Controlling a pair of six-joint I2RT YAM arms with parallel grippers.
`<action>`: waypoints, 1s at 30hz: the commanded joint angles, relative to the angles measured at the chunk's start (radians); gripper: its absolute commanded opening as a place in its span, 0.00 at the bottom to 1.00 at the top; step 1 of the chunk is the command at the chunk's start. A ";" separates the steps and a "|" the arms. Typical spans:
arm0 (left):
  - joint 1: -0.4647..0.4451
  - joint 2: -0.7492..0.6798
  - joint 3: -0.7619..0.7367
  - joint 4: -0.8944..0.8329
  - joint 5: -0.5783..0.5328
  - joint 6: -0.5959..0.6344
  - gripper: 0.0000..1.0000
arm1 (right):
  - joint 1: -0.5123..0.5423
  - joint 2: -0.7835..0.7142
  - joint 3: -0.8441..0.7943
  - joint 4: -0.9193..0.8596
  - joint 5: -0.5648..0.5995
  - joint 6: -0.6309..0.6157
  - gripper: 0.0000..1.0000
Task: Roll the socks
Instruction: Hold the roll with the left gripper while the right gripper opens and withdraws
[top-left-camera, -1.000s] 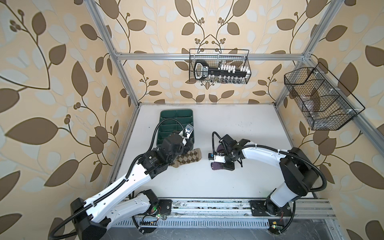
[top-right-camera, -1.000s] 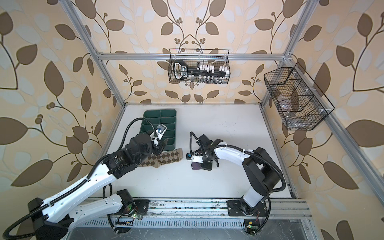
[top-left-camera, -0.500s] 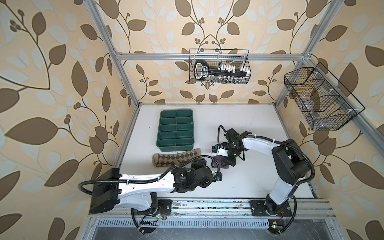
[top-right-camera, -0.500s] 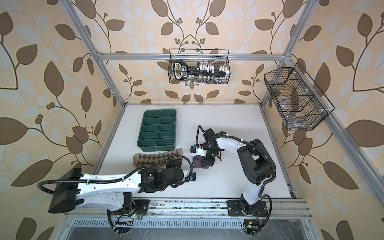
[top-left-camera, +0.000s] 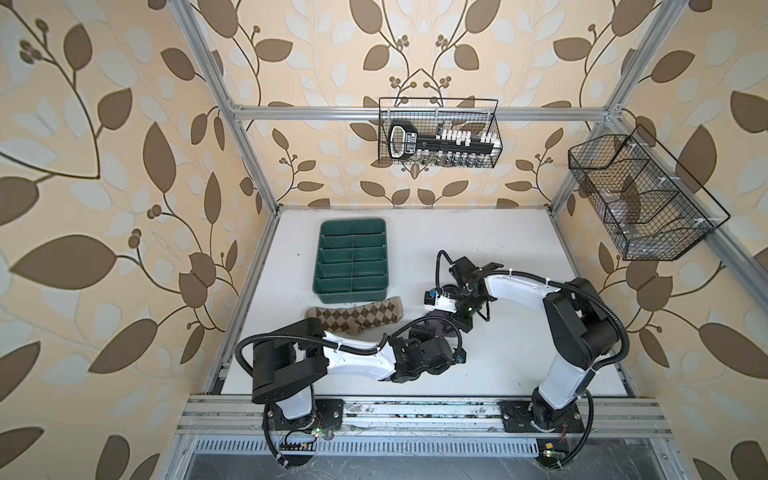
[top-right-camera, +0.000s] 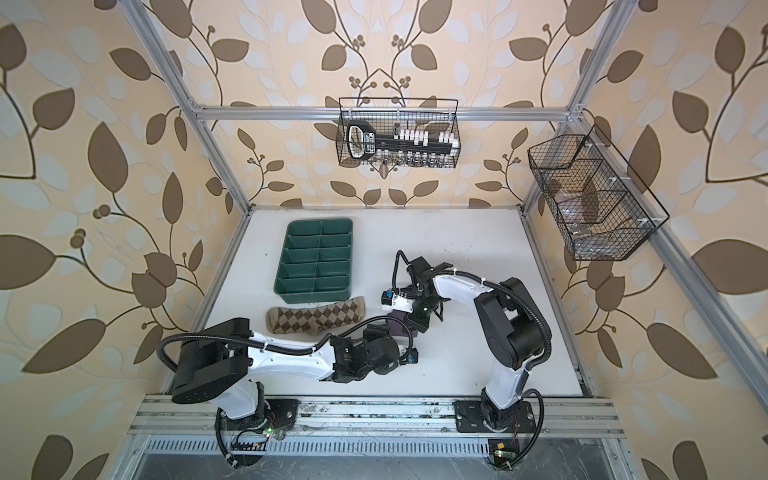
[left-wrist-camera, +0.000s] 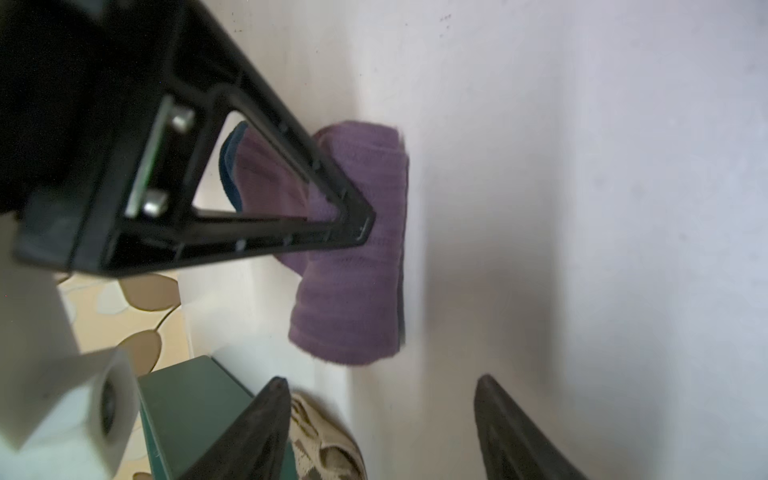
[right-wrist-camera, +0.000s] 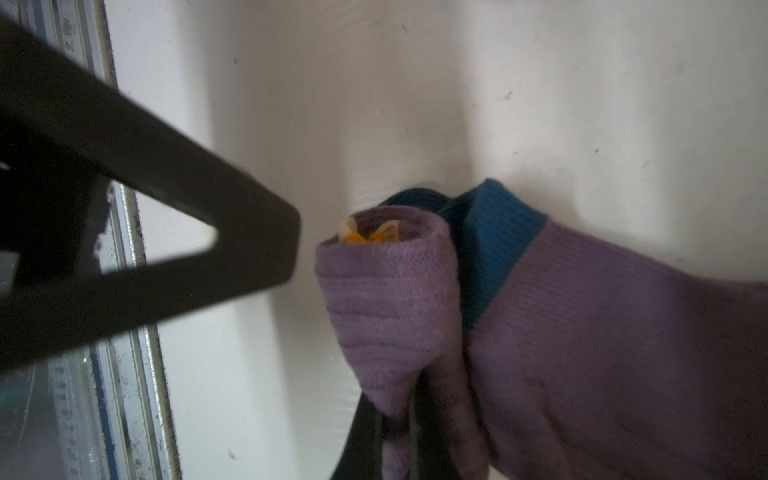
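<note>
The step in hand looks like rolling the first sock, with the second not yet begun.

Nearest the front rail, the left tool (left-wrist-camera: 380, 386) reaches across the white worktop (top-left-camera: 498, 249) with its jaws wide and nothing between them, pointed at the ribbed purple knit sock (left-wrist-camera: 353, 270) and just short of it. In both top views that sock (top-left-camera: 440, 324) lies near the middle of the worktop, between the two tools. The right tool (right-wrist-camera: 390, 440) is clamped narrow on it, pinching the fabric at the edge of the roll.

The sock is part rolled. A tight purple cylinder has formed, with the orange-yellow cuff (right-wrist-camera: 365, 237) showing at its core. The blue heel patch (right-wrist-camera: 490, 249) sits right against the roll, and the foot beyond it runs on unrolled.

As I judge it, the next move calls for the left tool to close on the free end of the cylinder and keep it from springing open. The right tool could then let go, take a fresh hold and turn the roll on over the heel. Soft knit will likely slacken if both holds loosen together.

Farther back, the tan sock with brown argyle diamonds (top-left-camera: 357, 318) lies flat and unrolled. It is just in front of the green plastic divided tray (top-left-camera: 349, 296) and close to its front wall.
</note>
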 joint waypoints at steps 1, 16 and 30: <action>0.028 0.039 0.051 0.059 0.012 -0.060 0.62 | 0.001 0.035 -0.017 -0.031 0.034 -0.024 0.06; 0.133 0.018 0.144 -0.261 0.310 -0.190 0.00 | -0.069 -0.278 -0.151 0.280 -0.055 0.133 0.33; 0.175 0.163 0.355 -0.533 0.530 -0.213 0.00 | -0.383 -1.057 -0.455 0.778 0.225 0.677 1.00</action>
